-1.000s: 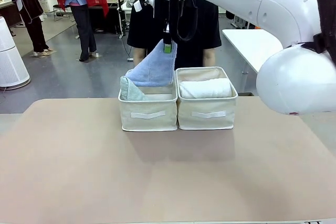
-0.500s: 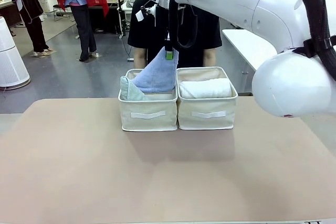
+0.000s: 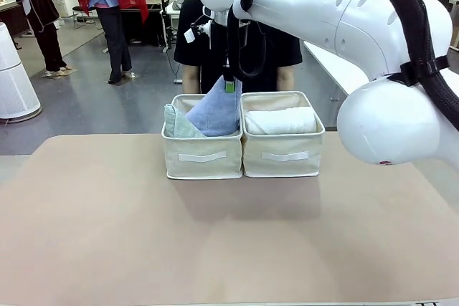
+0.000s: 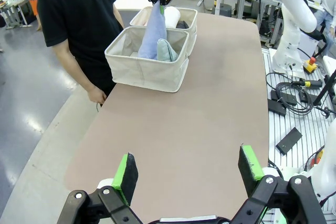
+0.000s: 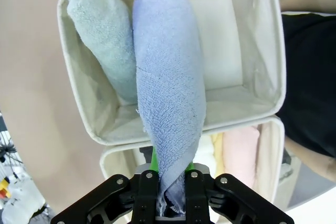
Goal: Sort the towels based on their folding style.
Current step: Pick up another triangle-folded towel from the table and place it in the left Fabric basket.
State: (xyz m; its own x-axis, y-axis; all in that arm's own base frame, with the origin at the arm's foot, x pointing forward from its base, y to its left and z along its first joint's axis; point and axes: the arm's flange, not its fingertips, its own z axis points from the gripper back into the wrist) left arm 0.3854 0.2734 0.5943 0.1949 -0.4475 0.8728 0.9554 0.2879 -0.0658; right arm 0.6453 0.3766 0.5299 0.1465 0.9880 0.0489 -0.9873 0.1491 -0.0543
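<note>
The blue towel is pinched at its tip by the right gripper and stood in the left basket beside the mint towel, while the left gripper is held with jaws spread wide.

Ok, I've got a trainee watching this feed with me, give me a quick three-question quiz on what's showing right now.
1. True or false: the right gripper is shut on the periwinkle towel.
2. Which towel already lies in the left basket beside it? A) yellow B) pale mint C) dark grey
3. Fill in: the left gripper hangs over the bare table with its jaws ____.

Key: 1 true. 2 B, the mint towel. 3 open.
</note>
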